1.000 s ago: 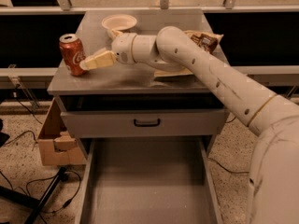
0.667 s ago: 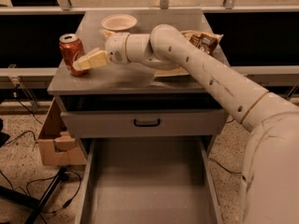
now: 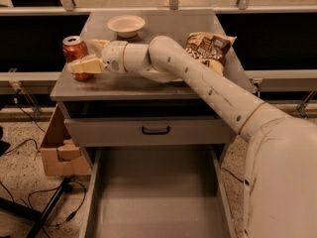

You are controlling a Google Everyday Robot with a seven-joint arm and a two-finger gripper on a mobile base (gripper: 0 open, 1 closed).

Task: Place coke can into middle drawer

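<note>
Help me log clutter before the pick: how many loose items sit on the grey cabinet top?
3: red Coca-Cola can at front left, the cream gripper beside it; white bowl at back centre; brown chip bag at right. The arm may hide more.

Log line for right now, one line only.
phase: pre-grasp | end effector: open, at can | can: upright on cabinet top | drawer: open, no can inside
</note>
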